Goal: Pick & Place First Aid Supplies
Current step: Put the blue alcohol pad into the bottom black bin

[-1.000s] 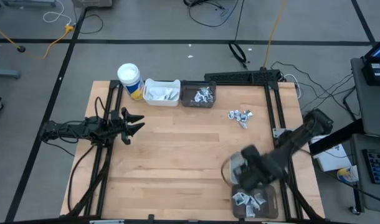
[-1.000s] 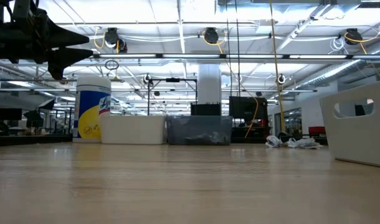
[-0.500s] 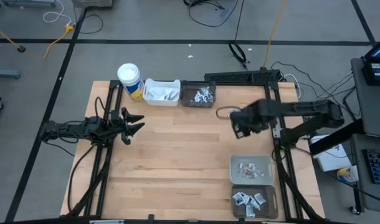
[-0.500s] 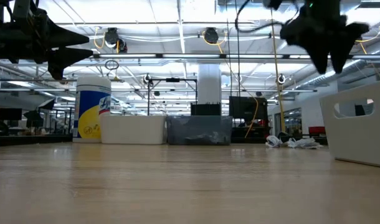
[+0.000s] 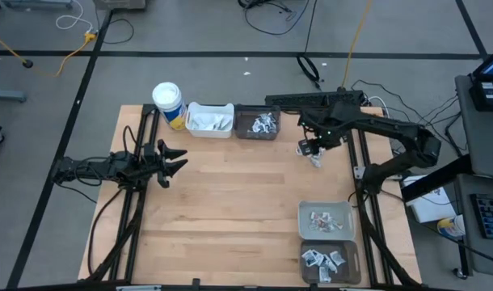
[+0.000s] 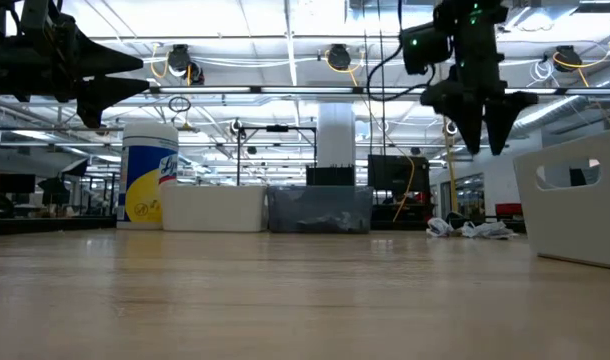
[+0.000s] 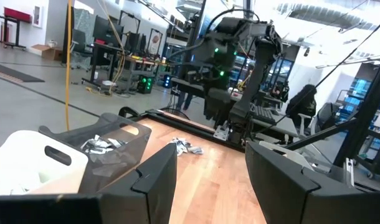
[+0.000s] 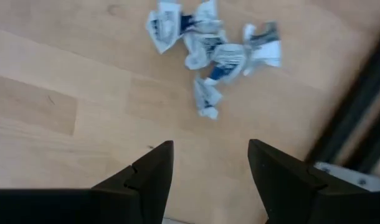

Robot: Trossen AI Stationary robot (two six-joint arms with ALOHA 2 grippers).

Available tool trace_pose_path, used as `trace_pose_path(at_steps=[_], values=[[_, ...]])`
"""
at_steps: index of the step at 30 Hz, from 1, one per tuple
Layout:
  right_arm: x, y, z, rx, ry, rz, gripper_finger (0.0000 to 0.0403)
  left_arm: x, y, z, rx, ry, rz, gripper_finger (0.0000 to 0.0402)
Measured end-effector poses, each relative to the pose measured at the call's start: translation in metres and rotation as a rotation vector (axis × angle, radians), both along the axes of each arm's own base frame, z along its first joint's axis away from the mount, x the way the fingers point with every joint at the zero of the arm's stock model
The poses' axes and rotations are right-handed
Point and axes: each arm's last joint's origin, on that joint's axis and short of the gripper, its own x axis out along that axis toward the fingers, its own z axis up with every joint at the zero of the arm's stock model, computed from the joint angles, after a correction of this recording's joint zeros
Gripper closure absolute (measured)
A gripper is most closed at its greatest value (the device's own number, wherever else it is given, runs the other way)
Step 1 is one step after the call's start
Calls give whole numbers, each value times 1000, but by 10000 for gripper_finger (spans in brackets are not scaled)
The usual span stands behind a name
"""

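A small loose pile of white and silvery first aid packets (image 8: 210, 45) lies on the wooden table near its far right, and shows too in the high view (image 5: 312, 152) and the low view (image 6: 470, 229). My right gripper (image 8: 210, 165) hangs above the pile, pointing down. It is open and holds nothing, and the low view (image 6: 488, 140) shows it well clear of the table. My left gripper (image 5: 180, 160) waits open at the table's left side, pointing level.
At the far edge stand a white cup with a yellow band (image 5: 169, 103), a white bin (image 5: 209, 119) and a dark bin (image 5: 257, 122), both with packets in them. Near the front right are a grey bin (image 5: 326, 220) and a dark bin (image 5: 330, 260) with packets. A black frame rail (image 5: 361, 153) runs beside the pile.
My right gripper has swung from over the front-right bins toward the table's far edge, turning about as it went, and now hangs over the loose pile. Its fingers have stayed open. The packets have not moved.
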Motion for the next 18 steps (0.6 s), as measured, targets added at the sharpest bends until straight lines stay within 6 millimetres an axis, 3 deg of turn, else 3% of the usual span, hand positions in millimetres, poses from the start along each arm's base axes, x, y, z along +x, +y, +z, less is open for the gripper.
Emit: trace_pose_path(at_steps=[10, 18], values=[[1, -3, -67, 44, -3, 24, 202, 0, 0, 0, 0, 0, 0, 206], [-9, -5, -101, 69, -76, -6, 203, 0, 0, 0, 0, 0, 0, 206]])
